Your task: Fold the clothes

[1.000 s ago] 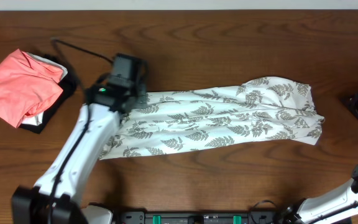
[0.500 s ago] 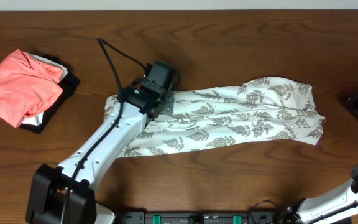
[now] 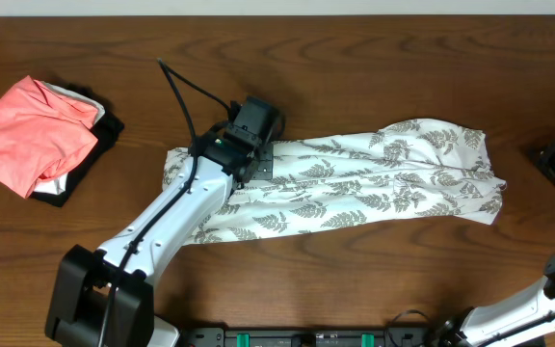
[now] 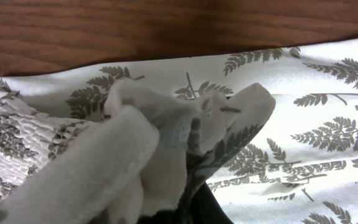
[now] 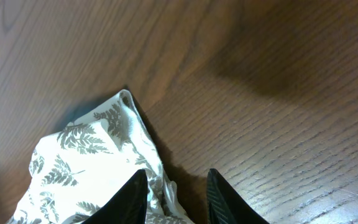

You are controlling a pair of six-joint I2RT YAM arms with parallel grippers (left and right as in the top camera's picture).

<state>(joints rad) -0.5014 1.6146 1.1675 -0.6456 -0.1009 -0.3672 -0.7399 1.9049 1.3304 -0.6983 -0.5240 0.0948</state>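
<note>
Dress (image 3: 383, 178) lies lengthwise left to right; your left gripper (image 3: 251, 152) is nearer.
Overhead: the left gripper sits over the dress's left portion on the table (image 3: 355, 58). Left wrist: jaws clenched on bunched fabric. Right wrist: right gripper (image 5: 176, 194) parted, empty, just beside the dress's right corner.

A coral-pink garment (image 3: 29, 135) lies atop a black garment (image 3: 107, 133) on the wooden table (image 3: 355, 280).

Open along the far edge of the surface (image 3: 355, 48) and between the dress (image 3: 383, 178) and the near edge. Blocked through the middle by the dress, with the left arm (image 3: 171, 222) slanting over its left end from the near edge. Taken at the left edge by a pink garment (image 3: 27, 135) atop a black garment (image 3: 64, 196).
</note>
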